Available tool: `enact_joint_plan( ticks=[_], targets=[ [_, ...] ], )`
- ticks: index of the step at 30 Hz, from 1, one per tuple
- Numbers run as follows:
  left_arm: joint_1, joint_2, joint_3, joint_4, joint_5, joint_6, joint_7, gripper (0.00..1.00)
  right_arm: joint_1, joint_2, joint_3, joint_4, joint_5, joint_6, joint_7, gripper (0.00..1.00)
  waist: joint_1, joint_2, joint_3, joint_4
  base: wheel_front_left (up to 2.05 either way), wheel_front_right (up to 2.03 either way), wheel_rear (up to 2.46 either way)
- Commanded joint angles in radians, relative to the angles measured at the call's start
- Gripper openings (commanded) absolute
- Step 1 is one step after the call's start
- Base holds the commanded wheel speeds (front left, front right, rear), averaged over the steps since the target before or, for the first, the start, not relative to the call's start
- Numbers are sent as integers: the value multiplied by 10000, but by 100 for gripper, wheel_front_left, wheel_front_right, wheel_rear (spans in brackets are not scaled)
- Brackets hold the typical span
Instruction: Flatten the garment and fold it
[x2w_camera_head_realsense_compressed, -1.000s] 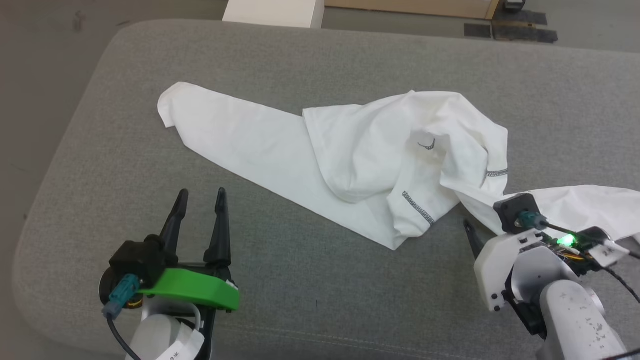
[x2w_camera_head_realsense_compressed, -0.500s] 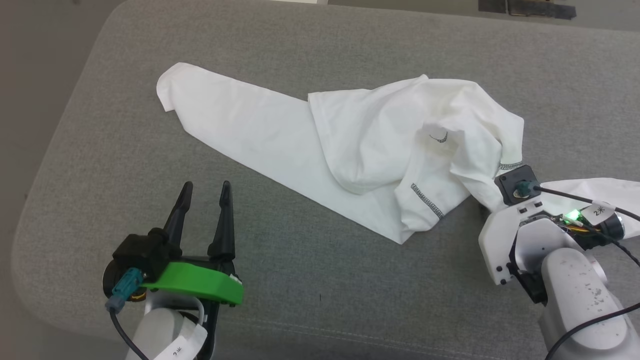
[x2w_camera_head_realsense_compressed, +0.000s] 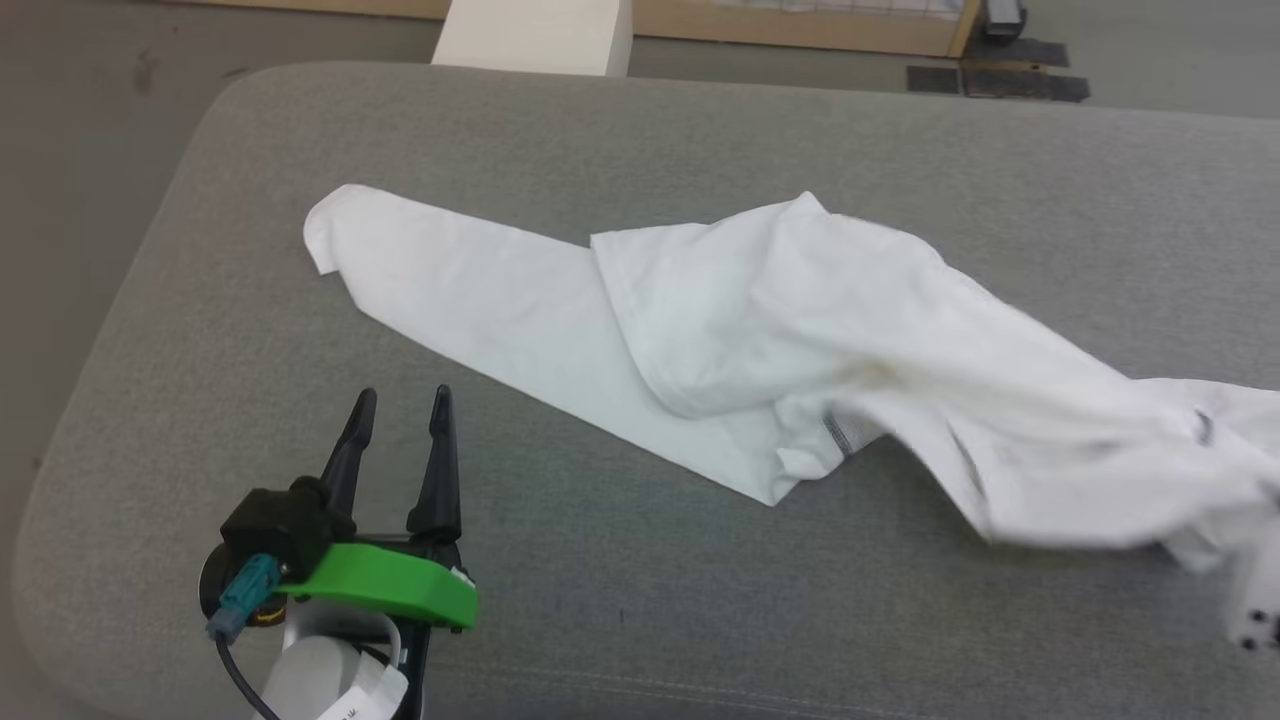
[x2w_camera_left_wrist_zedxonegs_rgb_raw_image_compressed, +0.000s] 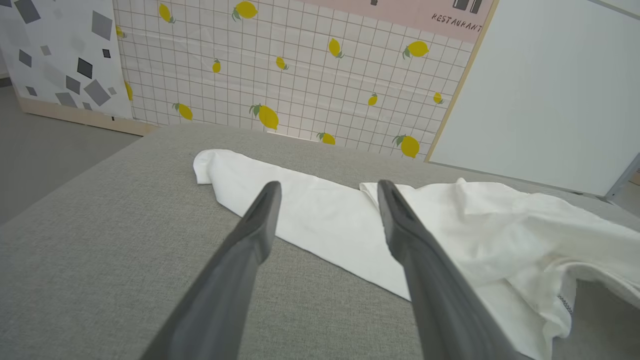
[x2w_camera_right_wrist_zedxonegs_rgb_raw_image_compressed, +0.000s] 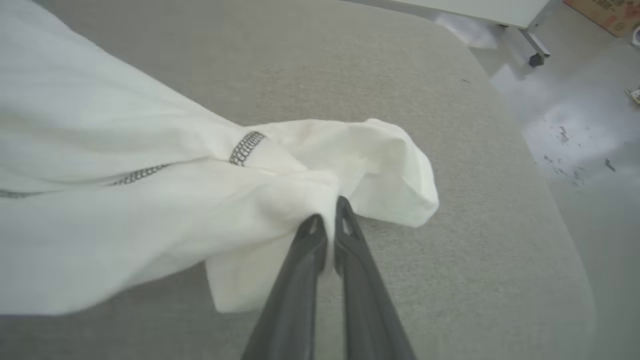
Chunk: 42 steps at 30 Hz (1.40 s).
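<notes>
Judging by its drape, we take the garment (x2w_camera_head_realsense_compressed: 720, 330) for light, limp and easily bunched, so we would grip it at seams or corners, not mid-panel. Nearest us on the grey cushion (x2w_camera_head_realsense_compressed: 620, 600), our left gripper (x2w_camera_head_realsense_compressed: 402, 393) hovers, fingers apart, short of the cloth. Our right gripper (x2w_camera_right_wrist_zedxonegs_rgb_raw_image_compressed: 329, 212) is pinched on a wad of fabric by the zigzag stitching (x2w_camera_right_wrist_zedxonegs_rgb_raw_image_compressed: 246, 147), holding that end well above the cushion's right side; the rest lies across its middle toward the far left.

Grey padded surface (x2w_camera_head_realsense_compressed: 640, 130), rounded corners. White box (x2w_camera_head_realsense_compressed: 530, 35) just beyond its far edge. Dark floor patches (x2w_camera_head_realsense_compressed: 1000, 78), possibly tape, beyond its far edge, rightward. Lemon-print gridded wall panel (x2w_camera_left_wrist_zedxonegs_rgb_raw_image_compressed: 300, 65) behind it.
</notes>
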Motion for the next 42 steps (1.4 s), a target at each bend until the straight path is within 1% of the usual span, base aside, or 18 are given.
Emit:
enact_joint_plan(
  ticks=[1,5,7,8,9,12,14,19,21,23,26,27,30,33,37,42],
  targets=[
    [103,-24,13,-1,121,30,-38,100,130,54,-226,-104,-87,-19,40,0,0,0,-172,-214,0,0,0],
    [125,-24,33,16,169,10,-38,100,334,42,-1081,161,-370,-19,195,0,0,0,-249,-365,0,0,0],
    [133,-24,23,29,176,1,-38,100,342,42,-1229,430,-488,-19,373,0,0,0,-289,-380,0,0,0],
    [135,-24,7,43,177,-4,-38,100,329,61,-1201,472,-461,-19,382,48,0,0,-315,-368,0,0,0],
    [140,-24,-22,67,181,-11,-38,100,338,95,-1069,474,-336,-19,384,100,0,0,-359,-340,0,0,0],
    [172,-24,-59,76,176,-25,-38,100,496,171,-539,26,192,-19,282,100,0,0,-425,-277,0,0,0],
    [211,-24,-88,73,170,-33,-38,100,733,163,64,-650,492,-19,136,100,0,0,-464,-211,0,0,0],
    [267,-24,-140,24,147,-48,-38,100,1266,-127,2411,-2749,1351,-19,-344,100,0,0,-419,-39,0,0,0],
    [224,-24,-155,-9,141,-53,-38,100,1262,-396,3301,-3260,1491,-19,-548,100,0,0,-310,24,0,0,0],
    [154,-24,-156,-41,134,-56,-38,100,1079,-683,4222,-3417,1573,-19,-878,100,0,0,-186,86,0,0,0],
    [19,-24,-204,-97,120,-61,-38,100,678,-1119,5581,-2912,1485,-19,-1080,100,0,0,35,210,0,0,0],
    [-38,-24,-234,-112,114,-63,-38,100,466,-1217,6023,-2560,1466,-19,-1141,100,0,0,110,264,0,0,0],
    [-187,-24,-330,-141,68,-65,-38,100,-160,-1401,6916,-1498,1298,-19,-1182,100,0,0,333,424,0,0,0],
    [-359,-24,-459,-154,6,-65,-38,100,-900,-1461,7537,-386,1137,-19,-1167,100,0,0,564,623,0,0,0],
    [-564,-24,-578,-153,-85,-34,-38,100,-1759,-1508,8083,863,1015,-19,-1011,100,0,0,839,868,0,0,0],
    [-690,-24,-703,-145,-203,30,-38,100,-2587,-1593,8565,1998,868,-19,-842,100,0,0,1097,1117,0,0,0]
  ],
)
